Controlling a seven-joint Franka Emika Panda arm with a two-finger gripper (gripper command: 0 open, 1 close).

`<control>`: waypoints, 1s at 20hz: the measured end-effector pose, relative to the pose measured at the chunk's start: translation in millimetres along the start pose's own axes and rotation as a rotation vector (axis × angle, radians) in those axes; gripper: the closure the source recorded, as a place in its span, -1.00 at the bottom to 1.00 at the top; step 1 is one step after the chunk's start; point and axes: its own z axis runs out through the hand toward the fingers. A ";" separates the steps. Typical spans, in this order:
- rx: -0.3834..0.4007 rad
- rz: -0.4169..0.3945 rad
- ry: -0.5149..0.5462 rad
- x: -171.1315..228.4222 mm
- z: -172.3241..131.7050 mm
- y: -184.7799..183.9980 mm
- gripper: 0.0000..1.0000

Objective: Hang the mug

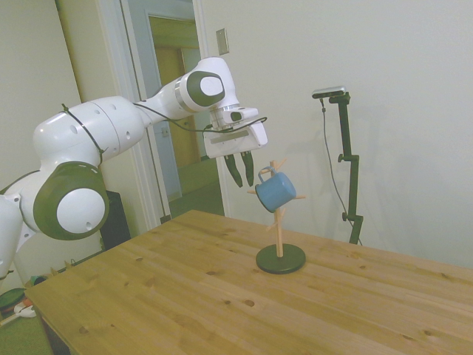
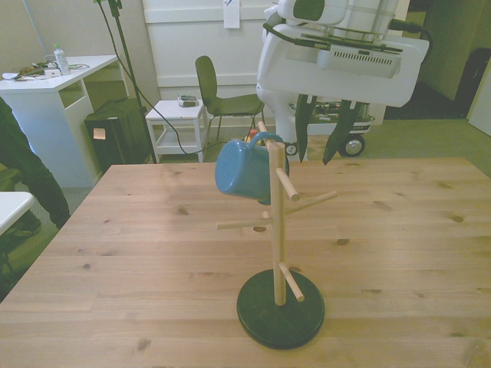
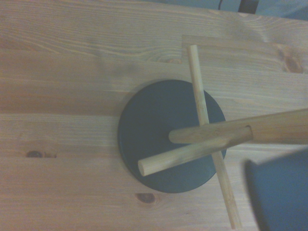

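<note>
Mug hanging looks done, read from the wooden table (image 2: pixel 399 222) down to the smallest part. On it stands the wooden peg stand (image 2: pixel 277 230) on its dark round base (image 3: pixel 144 139). The gripper (image 2: pixel 317 136) hovers just behind the stand's top, jaws apart and empty. The blue enamel mug (image 2: pixel 242 170) hangs tilted by its loop handle (image 2: pixel 263 139) on an upper peg. It is probably light, stiff and slick; grip the rim or handle.

The white arm (image 1: pixel 111 129) reaches out level from its bulky shoulder joint, wrist bent so the gripper (image 1: pixel 241 169) hangs in the air with its two dark fingers (image 2: pixel 298 134) pointing down, spread apart and holding nothing (both views agree on the gap).
</note>
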 end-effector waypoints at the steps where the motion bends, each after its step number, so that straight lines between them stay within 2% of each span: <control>1: 0.001 0.001 0.001 0.2 -0.8 0.4 -1.00; 10: 0.056 0.013 -0.012 -9.3 -15.0 -5.4 -1.00; 20: 0.153 0.009 -0.007 -60.6 -36.4 -25.3 -1.00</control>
